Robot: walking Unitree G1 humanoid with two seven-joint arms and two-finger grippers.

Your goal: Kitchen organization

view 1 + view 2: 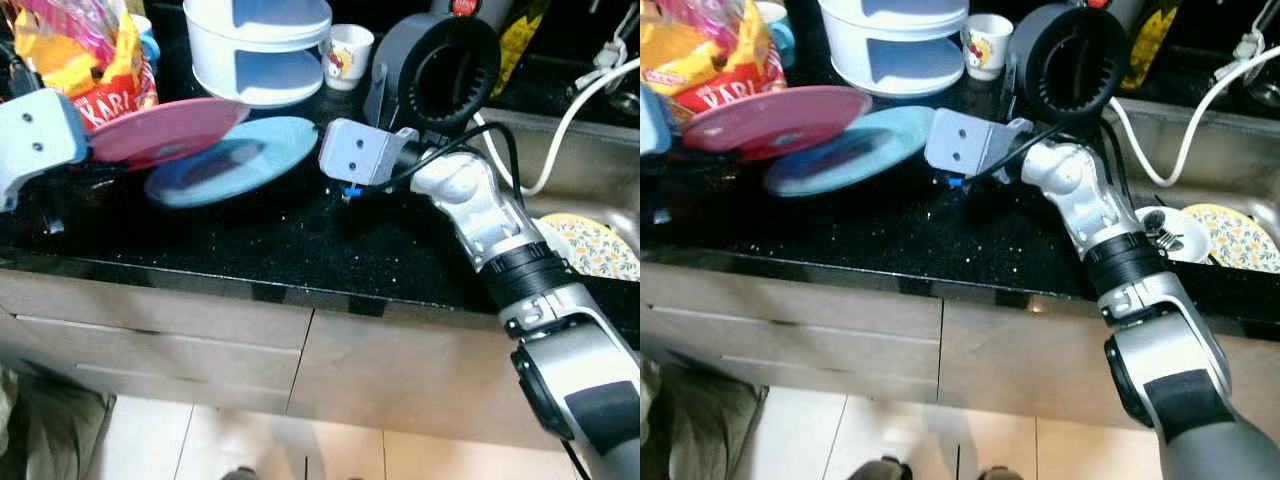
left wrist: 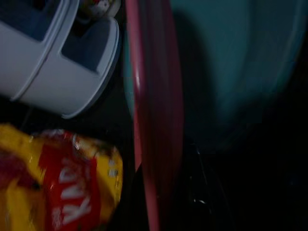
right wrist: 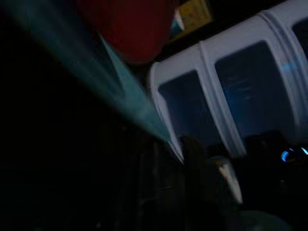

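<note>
So the pink plate point(image 1: 165, 130) is lifted at a slant above the black countertop point(image 1: 300, 240), its near edge going in under the left gripper point(image 1: 85, 150). The left wrist view looks right along the pink rim, so my read is the left gripper has it by the edge, though the fingers themselves are hidden behind the grey housing and I can't tell for sure if they're clamped or just next to it.

The blue plate point(image 1: 235, 160) sits partly under the pink one, tilted too, with its far edge pointing at the right gripper point(image 1: 345, 190). That one is just beside the blue rim; fingers hidden again, so can't tell if it's apart or pinched on the plate. My guess is both plates are being stacked or moved together.

Behind them: a white two-tier container point(image 1: 260, 50), a small printed cup point(image 1: 345, 50), a yellow-red snack bag point(image 1: 90, 60) at the left, and a black round appliance point(image 1: 440, 70). Off to the right there's a sink point(image 1: 590, 190) with a patterned plate point(image 1: 595, 245) in it.
</note>
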